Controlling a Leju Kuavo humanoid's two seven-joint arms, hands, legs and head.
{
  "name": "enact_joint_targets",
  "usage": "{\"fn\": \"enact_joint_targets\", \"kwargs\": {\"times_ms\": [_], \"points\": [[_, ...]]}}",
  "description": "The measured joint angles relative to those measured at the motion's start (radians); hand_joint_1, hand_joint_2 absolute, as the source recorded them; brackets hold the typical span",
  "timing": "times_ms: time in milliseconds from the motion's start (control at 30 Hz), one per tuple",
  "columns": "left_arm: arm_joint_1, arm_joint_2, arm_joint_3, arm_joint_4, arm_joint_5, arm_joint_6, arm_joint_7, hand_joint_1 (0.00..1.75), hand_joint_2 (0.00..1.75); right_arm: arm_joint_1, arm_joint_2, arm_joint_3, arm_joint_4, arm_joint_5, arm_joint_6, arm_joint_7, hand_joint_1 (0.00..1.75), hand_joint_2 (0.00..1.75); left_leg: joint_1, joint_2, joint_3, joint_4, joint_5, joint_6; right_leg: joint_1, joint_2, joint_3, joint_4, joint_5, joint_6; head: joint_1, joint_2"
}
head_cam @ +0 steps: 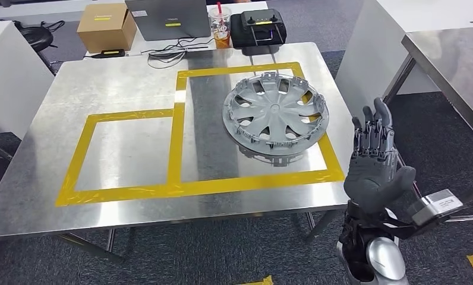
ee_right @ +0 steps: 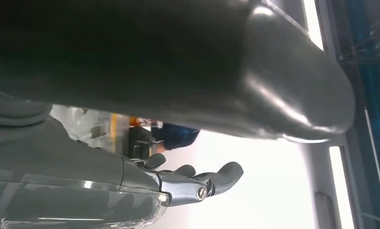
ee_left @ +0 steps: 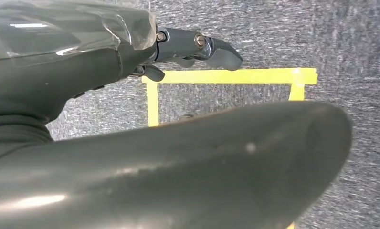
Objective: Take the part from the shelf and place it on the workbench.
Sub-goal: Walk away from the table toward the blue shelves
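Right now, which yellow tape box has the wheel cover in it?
The bigger box, nearer the right hand, holds the wheel cover. The smaller box beside it holds nothing.

The right hand (head_cam: 374, 169) is dark grey with ribbed fingers (head_cam: 371, 135), a shiny silver forearm (head_cam: 385, 261), and a white-labelled wrist box (head_cam: 437, 206).

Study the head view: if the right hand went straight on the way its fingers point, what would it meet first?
Probably nothing close. The right hand is raised beside the table, fingers pointing up and away past its right edge, clear of the hubcap. Depth is unclear.
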Motion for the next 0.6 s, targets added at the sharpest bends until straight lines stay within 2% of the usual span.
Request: {"fn": "enact_joint_targets", "kwargs": {"times_ms": [33,67,133,167,200,267,300,333,367,400,467,500,533,567,600], "points": [[0.000,0.000,0.000,0.000,-0.001,0.000,0.001,0.00,0.00,0.008,0.004,-0.003,-0.003,0.007,0.002,0.002,0.00,0.00,0.000,0.000,0.012,-0.002,0.002,0.001,0.002,0.000,-0.006,0.000,0.005,0.000,0.000,0.000],[0.000,0.001,-0.001,0.000,-0.003,0.000,0.001,0.00,0.00,0.013,0.007,-0.006,-0.007,0.011,0.003,0.004,0.00,0.00,0.000,0.000,0.046,-0.046,0.020,0.005,0.003,0.001,-0.011,0.000,0.010,0.001,0.000,0.000],[-0.003,0.003,-0.002,0.000,-0.007,0.000,0.002,0.00,0.00,0.019,0.012,-0.010,-0.016,0.019,0.003,0.007,0.00,0.00,-0.004,0.000,0.142,-0.194,0.064,0.018,0.006,0.002,-0.018,-0.001,0.022,0.005,0.000,0.000],[-0.004,0.004,-0.002,0.000,-0.008,0.000,0.002,0.00,0.00,0.020,0.014,-0.012,-0.020,0.026,0.003,0.007,0.00,0.00,-0.008,0.001,0.175,-0.250,0.079,0.025,0.007,0.001,-0.020,-0.002,0.027,0.008,0.001,0.000],[-0.006,0.005,-0.003,0.000,-0.010,0.000,0.002,0.00,0.00,0.022,0.016,-0.013,-0.023,0.037,0.000,0.008,0.00,0.00,-0.013,0.001,0.190,-0.280,0.086,0.031,0.007,0.001,-0.020,-0.003,0.032,0.013,0.001,0.000],[-0.008,0.008,-0.005,0.001,-0.014,0.000,0.004,0.00,0.00,0.027,0.022,-0.016,-0.026,0.064,-0.008,0.014,0.00,0.00,-0.020,0.002,0.187,-0.290,0.096,0.040,0.005,-0.001,-0.020,-0.009,0.043,0.026,0.002,0.000],[-0.008,0.009,-0.008,0.001,-0.016,0.001,0.005,0.00,0.00,0.032,0.025,-0.018,-0.027,0.077,-0.013,0.019,0.00,0.00,-0.018,0.003,0.186,-0.296,0.107,0.045,0.003,-0.001,-0.021,-0.010,0.046,0.031,0.001,0.000],[-0.008,0.009,-0.010,0.001,-0.019,0.001,0.006,0.00,0.00,0.038,0.028,-0.022,-0.028,0.086,-0.016,0.026,0.00,0.00,-0.017,0.004,0.183,-0.304,0.120,0.051,0.003,-0.001,-0.027,-0.003,0.037,0.032,0.002,0.000],[-0.009,0.009,-0.012,0.001,-0.023,0.002,0.007,0.00,0.00,0.042,0.030,-0.027,-0.029,0.093,-0.019,0.033,0.00,0.00,-0.015,0.005,0.178,-0.312,0.134,0.057,0.004,-0.001,-0.038,0.019,0.015,0.031,0.003,0.000],[-0.010,0.009,-0.013,0.002,-0.026,0.003,0.008,0.00,0.00,0.047,0.032,-0.032,-0.029,0.098,-0.021,0.040,0.00,0.00,-0.013,0.006,0.171,-0.317,0.147,0.061,0.003,0.000,-0.057,0.067,-0.024,0.026,0.004,0.000],[-0.010,0.008,-0.014,0.002,-0.030,0.004,0.010,0.00,0.00,0.059,0.035,-0.041,-0.029,0.107,-0.026,0.052,0.00,0.00,-0.015,0.007,0.147,-0.316,0.166,0.065,0.003,0.000,-0.098,0.199,-0.107,0.022,0.005,0.000],[-0.010,0.008,-0.015,0.002,-0.031,0.004,0.011,0.00,0.00,0.066,0.037,-0.044,-0.028,0.111,-0.029,0.058,0.00,0.00,-0.015,0.008,0.133,-0.315,0.175,0.064,0.002,0.000,-0.108,0.253,-0.130,0.026,0.005,0.000],[-0.010,0.008,-0.017,0.002,-0.032,0.004,0.012,0.00,0.00,0.071,0.039,-0.048,-0.028,0.115,-0.033,0.064,0.00,0.00,-0.015,0.008,0.121,-0.313,0.182,0.063,0.001,0.000,-0.100,0.273,-0.134,0.034,0.005,0.000],[-0.010,0.007,-0.017,0.003,-0.033,0.004,0.012,0.00,0.00,0.075,0.041,-0.052,-0.027,0.119,-0.037,0.070,0.00,0.00,-0.015,0.008,0.109,-0.310,0.189,0.061,0.000,-0.001,-0.071,0.251,-0.124,0.044,0.005,0.000],[-0.010,0.006,-0.018,0.003,-0.035,0.005,0.013,0.00,0.00,0.077,0.042,-0.056,-0.025,0.122,-0.041,0.075,0.00,0.00,-0.014,0.008,0.097,-0.304,0.194,0.058,-0.002,-0.001,-0.025,0.192,-0.107,0.054,0.005,0.000]]}}
